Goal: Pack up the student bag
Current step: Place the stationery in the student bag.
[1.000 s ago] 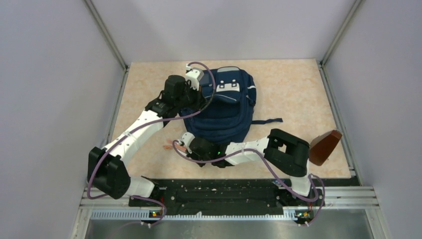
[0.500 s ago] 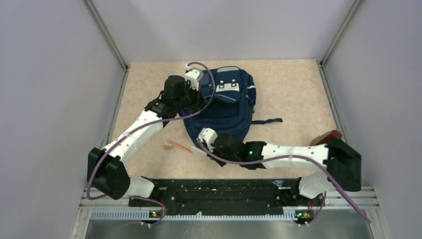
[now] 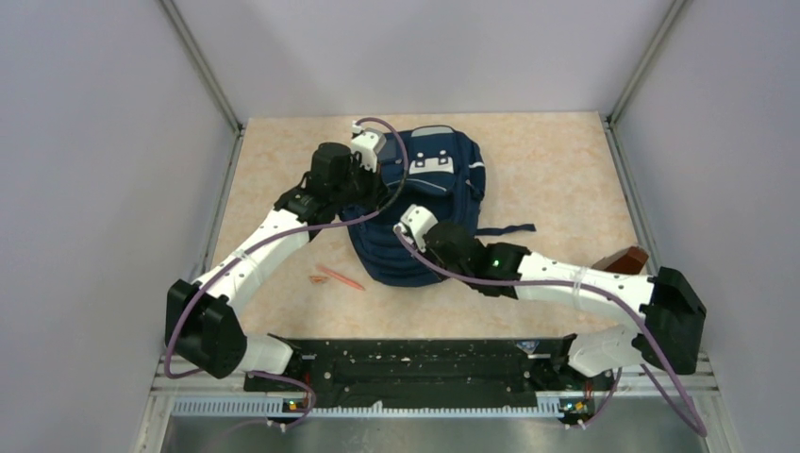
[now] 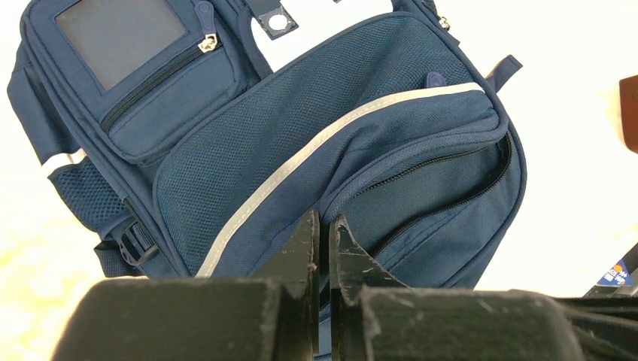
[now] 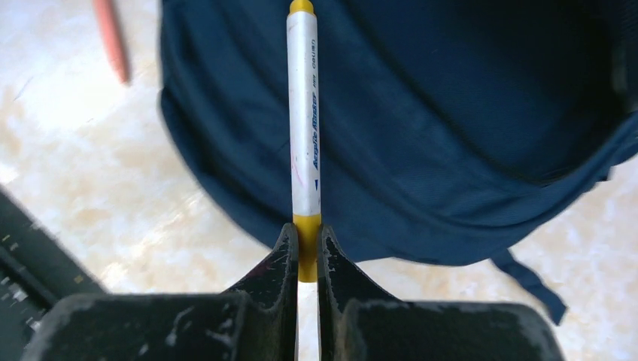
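Observation:
The student bag [image 3: 425, 203] is navy blue with grey stripes and lies flat in the middle of the table. My left gripper [image 4: 322, 222] is at its left side, jaws shut with a fold of the bag's fabric [image 4: 421, 188] between them. My right gripper [image 5: 305, 235] is shut on the yellow end of a white pen [image 5: 304, 113]. It holds the pen level above the bag's near edge [image 5: 391, 195], and the pen points across the dark fabric.
An orange-red pencil [image 3: 340, 276] lies on the table just left of the bag's near end, also seen in the right wrist view [image 5: 111, 37]. A brown book [image 3: 625, 259] sits at the right edge behind my right arm. A dark strap [image 3: 505, 229] trails from the bag to the right.
My right arm has swung from the table near the pencil up and to the right, so the pen is now over the bag. The left arm has not moved.

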You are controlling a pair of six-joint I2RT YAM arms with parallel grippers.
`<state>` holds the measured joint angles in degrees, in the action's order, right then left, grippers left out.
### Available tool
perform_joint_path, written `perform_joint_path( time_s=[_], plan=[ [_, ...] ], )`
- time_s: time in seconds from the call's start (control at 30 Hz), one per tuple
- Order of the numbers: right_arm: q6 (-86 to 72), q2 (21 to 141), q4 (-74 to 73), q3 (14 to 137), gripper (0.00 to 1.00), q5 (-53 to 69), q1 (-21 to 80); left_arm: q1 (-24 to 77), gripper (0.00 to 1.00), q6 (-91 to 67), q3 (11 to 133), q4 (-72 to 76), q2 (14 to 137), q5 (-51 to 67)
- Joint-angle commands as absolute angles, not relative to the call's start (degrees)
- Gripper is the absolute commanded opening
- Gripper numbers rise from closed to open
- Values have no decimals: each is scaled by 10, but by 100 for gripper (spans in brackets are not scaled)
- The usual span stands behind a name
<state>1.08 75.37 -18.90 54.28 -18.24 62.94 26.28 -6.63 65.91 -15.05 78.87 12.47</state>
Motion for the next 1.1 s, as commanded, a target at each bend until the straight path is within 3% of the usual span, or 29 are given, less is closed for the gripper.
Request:
perform_joint_path(
  time_s=[0.0,0.3,0.83,0.87,0.9,1.07],
  plan=[
    [65,781,-184,605,0,-216,595,254,0,-65,672,-141,752,103],
    [156,864,-165,672,0,-171,538,254,0,-70,674,-142,746,116],
    [321,968,21,697,0,-260,506,255,0,-81,677,-143,746,135],
    [324,967,30,693,2,-261,504,255,0,-81,677,-143,747,134],
    [324,967,36,690,13,-263,502,255,0,-81,677,-143,747,134],
    [319,954,58,669,38,-262,496,255,0,-81,677,-143,748,133]
  ],
)
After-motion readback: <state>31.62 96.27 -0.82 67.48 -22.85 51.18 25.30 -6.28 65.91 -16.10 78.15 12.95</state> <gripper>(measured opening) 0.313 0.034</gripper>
